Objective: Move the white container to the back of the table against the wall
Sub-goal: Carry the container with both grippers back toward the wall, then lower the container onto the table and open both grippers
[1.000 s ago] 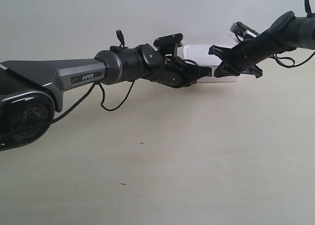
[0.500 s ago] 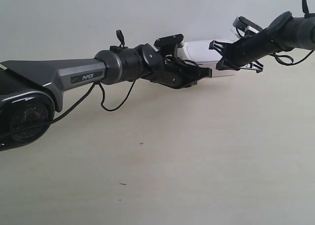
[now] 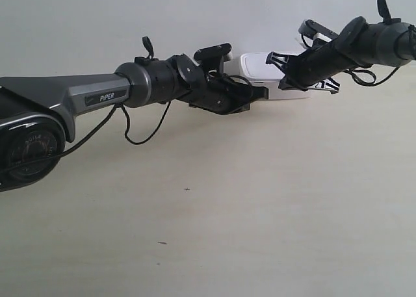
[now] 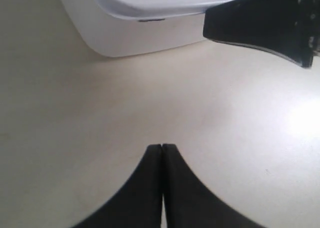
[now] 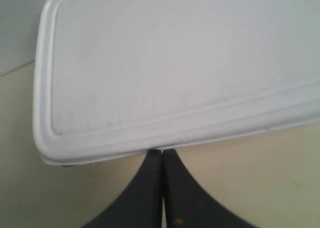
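The white container point(image 3: 260, 65) lies at the back of the table point(image 3: 260, 199), close to the wall point(image 3: 97, 17). My right gripper point(image 5: 161, 151) is shut, its tips touching the rim of the container's lid point(image 5: 165, 68). It reaches in from the exterior view's right point(image 3: 285, 84). My left gripper point(image 4: 161, 146) is shut and empty, a short way off the container's rounded corner point(image 4: 135, 38). In the exterior view the left gripper point(image 3: 264, 93) sits low at the container's front left. The container's near side is partly hidden by the arms.
A dark part of the right gripper point(image 4: 265, 28) shows beside the container in the left wrist view. The left arm's long grey body point(image 3: 84, 102) with a loose cable point(image 3: 140, 138) spans the table's left half. Tiny dark marks point(image 3: 187, 189) dot the tabletop.
The container has slid back toward the wall over the last second. The shut right gripper has moved back with it, the shut left one has moved mainly to the left, and the right arm has swung further toward the wall.
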{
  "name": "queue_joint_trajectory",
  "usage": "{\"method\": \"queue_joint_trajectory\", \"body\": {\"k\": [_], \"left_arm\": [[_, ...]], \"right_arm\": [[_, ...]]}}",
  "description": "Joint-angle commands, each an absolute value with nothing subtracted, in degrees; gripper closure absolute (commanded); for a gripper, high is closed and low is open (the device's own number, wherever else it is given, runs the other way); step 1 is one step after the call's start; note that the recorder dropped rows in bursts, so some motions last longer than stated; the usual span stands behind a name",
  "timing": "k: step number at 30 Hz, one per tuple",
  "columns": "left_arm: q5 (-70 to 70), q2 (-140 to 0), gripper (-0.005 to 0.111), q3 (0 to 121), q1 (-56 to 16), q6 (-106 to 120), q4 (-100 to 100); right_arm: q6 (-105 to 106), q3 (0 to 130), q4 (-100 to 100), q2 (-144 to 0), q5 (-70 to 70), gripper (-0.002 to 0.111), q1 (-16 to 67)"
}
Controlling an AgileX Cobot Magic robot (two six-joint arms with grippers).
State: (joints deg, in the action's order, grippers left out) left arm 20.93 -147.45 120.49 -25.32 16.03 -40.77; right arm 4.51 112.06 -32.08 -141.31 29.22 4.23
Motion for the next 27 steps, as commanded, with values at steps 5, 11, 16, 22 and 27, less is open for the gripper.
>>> {"method": "queue_joint_trajectory", "body": {"k": [5, 11, 16, 22, 27], "left_arm": [[22.91, -146.40, 0.107, 120.88, -25.21, 16.53, -40.77], [25.27, -145.59, 0.107, 120.88, -25.21, 17.19, -40.77], [30.33, -143.92, 0.107, 120.88, -25.21, 21.23, -40.77], [37.86, -140.55, 0.107, 120.78, -25.21, 23.34, -40.31], [48.64, -135.86, 0.107, 118.83, -25.73, 25.82, -38.74]], "right_arm": [[2.08, 112.60, -27.84, -141.82, 27.18, 0.108, 3.82], [1.93, 112.60, -27.84, -140.70, 31.73, 0.108, 3.93], [2.47, 112.60, -26.08, -137.26, 36.38, 0.108, 3.93], [2.63, 112.60, -22.71, -132.29, 44.29, 0.108, 3.93], [3.44, 112.60, -17.59, -126.73, 52.78, 0.108, 3.93]]}}
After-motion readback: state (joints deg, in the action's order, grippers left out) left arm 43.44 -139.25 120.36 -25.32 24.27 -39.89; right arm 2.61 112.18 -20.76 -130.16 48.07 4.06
